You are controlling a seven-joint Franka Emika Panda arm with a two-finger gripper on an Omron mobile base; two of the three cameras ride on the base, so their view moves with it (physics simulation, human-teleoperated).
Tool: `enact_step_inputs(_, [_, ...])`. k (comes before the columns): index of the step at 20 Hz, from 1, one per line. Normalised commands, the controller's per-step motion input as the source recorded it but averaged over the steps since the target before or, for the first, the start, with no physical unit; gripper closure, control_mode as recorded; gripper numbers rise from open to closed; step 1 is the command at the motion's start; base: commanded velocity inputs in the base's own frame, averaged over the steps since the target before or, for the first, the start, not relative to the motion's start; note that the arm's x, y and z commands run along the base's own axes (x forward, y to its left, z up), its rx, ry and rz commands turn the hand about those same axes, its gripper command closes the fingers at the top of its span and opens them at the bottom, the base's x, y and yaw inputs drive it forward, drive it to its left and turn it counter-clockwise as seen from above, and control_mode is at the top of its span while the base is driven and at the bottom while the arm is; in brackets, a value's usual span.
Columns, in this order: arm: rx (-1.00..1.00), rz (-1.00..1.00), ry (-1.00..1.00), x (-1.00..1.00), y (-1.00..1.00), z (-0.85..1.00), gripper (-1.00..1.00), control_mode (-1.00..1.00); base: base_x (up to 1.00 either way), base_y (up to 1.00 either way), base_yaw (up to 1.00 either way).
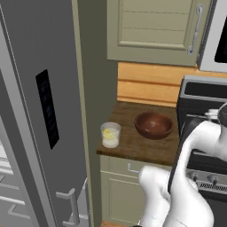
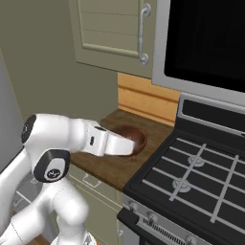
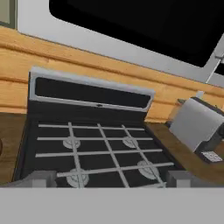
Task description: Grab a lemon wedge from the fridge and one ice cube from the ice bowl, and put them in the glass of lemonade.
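Left base view: the grey fridge (image 1: 35,111), with its black panel (image 1: 47,108), fills the left side; a door handle (image 1: 71,206) shows near the bottom. To its right a dark wooden counter (image 1: 146,146) carries the glass (image 1: 110,135) at its front left corner, filled with pale yellow liquid and holding a small yellow piece near the rim. A brown bowl (image 1: 154,124) stands just beside the glass, further back and to the right; its contents cannot be made out. The arm (image 1: 190,177) rises at lower right, in front of the stove (image 1: 201,102).

Right base view: the arm's forearm (image 2: 103,141) reaches across the counter (image 2: 115,170) and partly covers the bowl (image 2: 136,139). The stove's burners (image 2: 191,174) lie to the right.

Hand view: the camera looks over the burners (image 3: 96,148) toward a coffee machine. The fingertips show at the lower left and lower right; the claw stands wide open, holding nothing visible.
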Motion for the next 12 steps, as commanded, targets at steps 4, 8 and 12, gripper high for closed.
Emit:
enact_step_inputs(4, [0.98, 0.03, -0.25, 0.60, 0.00, -0.78, -1.00, -1.00, 0.00, 0.00, 0.00])
enact_step_inputs(8, [0.33, 0.04, 0.20, 0.51, 0.40, -0.42, -1.00, -1.00, 0.00, 0.00, 0.00])
enact_step_inputs(12, [0.00, 0.17, 0.33, 0.53, 0.94, -0.61, -1.00, -1.00, 0.00, 0.00, 0.00])
